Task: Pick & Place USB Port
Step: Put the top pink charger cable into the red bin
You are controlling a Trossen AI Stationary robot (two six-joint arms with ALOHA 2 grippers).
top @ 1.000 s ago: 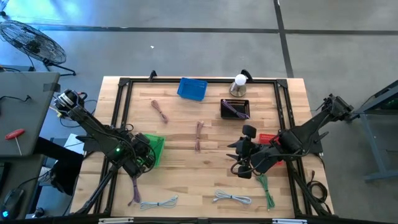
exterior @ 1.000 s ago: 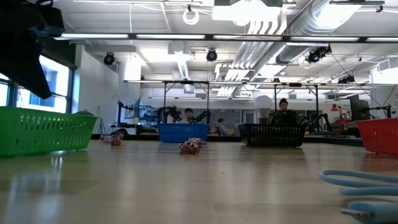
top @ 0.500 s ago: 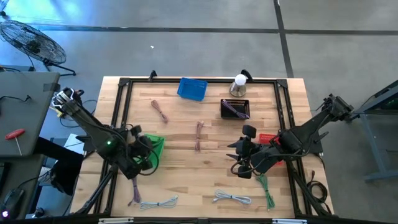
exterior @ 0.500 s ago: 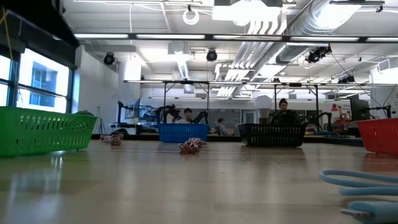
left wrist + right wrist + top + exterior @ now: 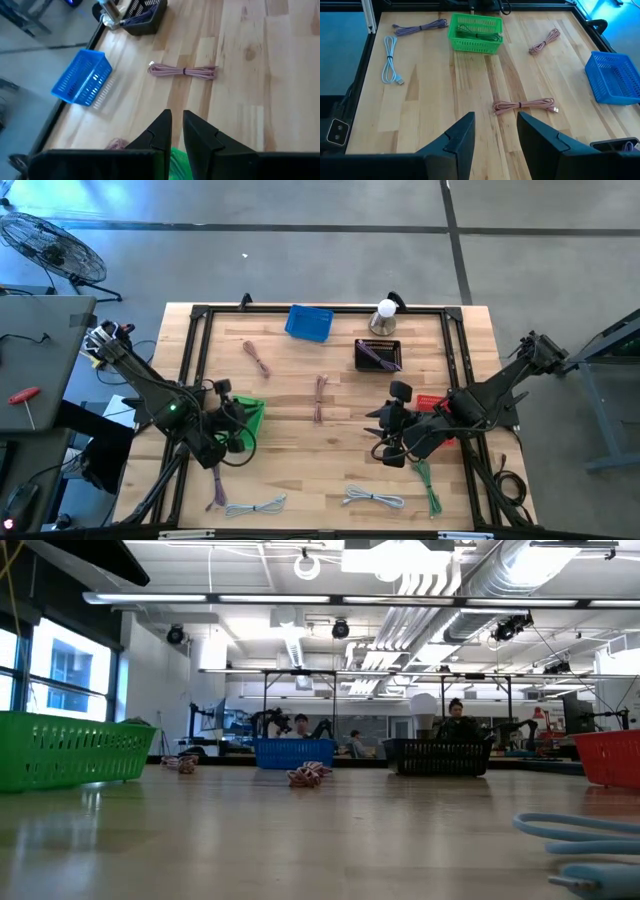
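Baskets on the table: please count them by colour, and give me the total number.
Green basket: 1
Blue basket: 1
Black basket: 1
Red basket: 1
Total: 4 baskets

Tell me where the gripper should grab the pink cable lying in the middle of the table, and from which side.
Take the pink cable at its middle, where a tie cinches the strands into one narrow bundle, coming straight down with the fingers across its length. It lies flat and clear of other things. The open right gripper is probably the better placed one.
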